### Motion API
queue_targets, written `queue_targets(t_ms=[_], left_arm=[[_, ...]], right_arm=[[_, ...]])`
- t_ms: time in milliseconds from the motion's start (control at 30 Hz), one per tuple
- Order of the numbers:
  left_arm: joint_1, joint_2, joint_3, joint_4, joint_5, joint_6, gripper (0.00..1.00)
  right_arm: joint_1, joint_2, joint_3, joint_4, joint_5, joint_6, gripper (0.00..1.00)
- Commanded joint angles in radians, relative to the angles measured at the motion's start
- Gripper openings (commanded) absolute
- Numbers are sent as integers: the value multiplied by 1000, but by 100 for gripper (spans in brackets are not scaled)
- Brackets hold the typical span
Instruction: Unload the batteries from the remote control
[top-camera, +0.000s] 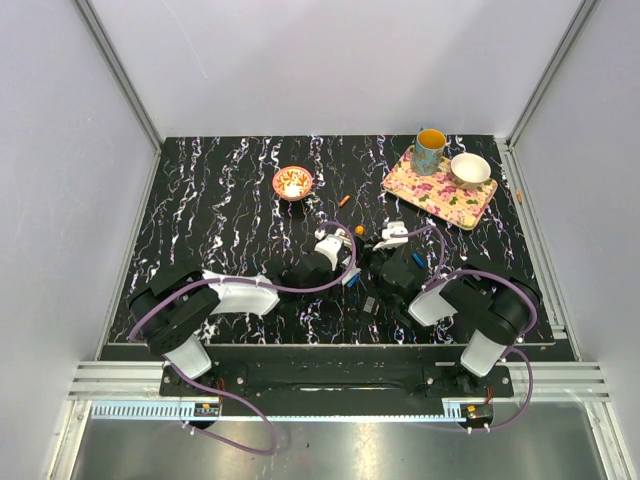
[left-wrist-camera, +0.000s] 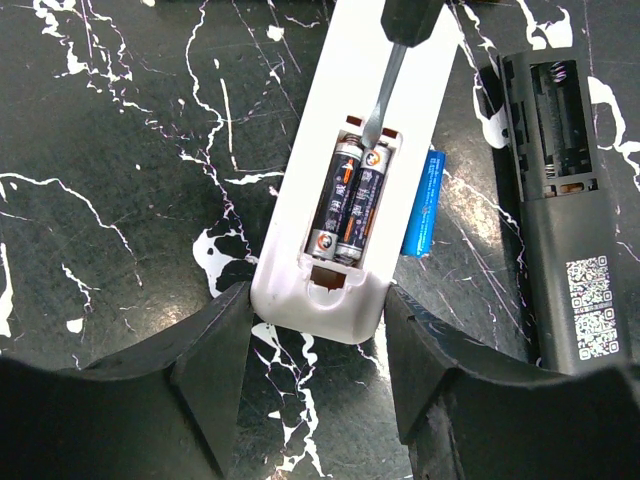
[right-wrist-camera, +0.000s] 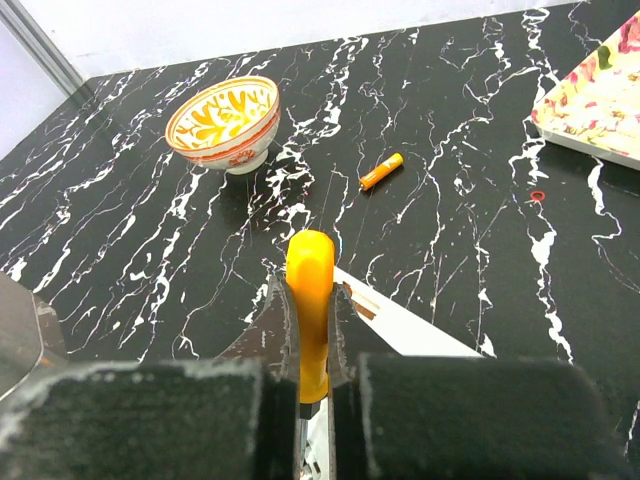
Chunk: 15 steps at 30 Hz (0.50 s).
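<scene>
Left gripper (left-wrist-camera: 318, 302): closest to me, its two black fingers pressed against the sides of the white remote's near end, pinching it.
White remote (left-wrist-camera: 340, 90): lying back-up on the black marbled table (left-wrist-camera: 120, 150), running from the fingers away toward the far side and leaning a little right. Its cover is off and the compartment is open.
Batteries (left-wrist-camera: 350, 205): two cells still in that compartment, side by side and touching. Their long axes follow the remote's length. The bodies are dark with orange print.
Screwdriver (left-wrist-camera: 385, 90): its metal blade comes in from the far end of the remote, and the tip sits at the far ends of the two cells.
Right gripper (right-wrist-camera: 310, 300): fingers closed tight on the screwdriver's orange handle.
Blue cell (left-wrist-camera: 424, 203): on the table just beside the remote's right edge, roughly parallel to it.
Dark remote (left-wrist-camera: 560, 250): further right, back-up, compartment open and bare, with a QR sticker on the near half.
Loose orange battery (right-wrist-camera: 381, 172): out on the table beyond the remotes, lying flat on a slant, its far end toward the right.
Orange patterned bowl (right-wrist-camera: 222, 122): upright, further back to the left.
Flowered tray (top-camera: 440, 195): far right corner, carrying a mug (top-camera: 430, 150) and a white bowl (top-camera: 469, 170).
</scene>
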Motion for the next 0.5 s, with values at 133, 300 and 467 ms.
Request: queue_targets(t_ms=[133, 300, 467], left_arm=[[-6, 66, -37, -147, 120, -24, 0], [-6, 68, -36, -150, 120, -23, 0], [-5, 66, -37, -150, 118, -24, 0]], right_arm=[[8, 49, 59, 206, 30, -80, 0], [8, 79, 55, 204, 13, -57, 0], [10, 84, 33, 202, 10, -39, 0]])
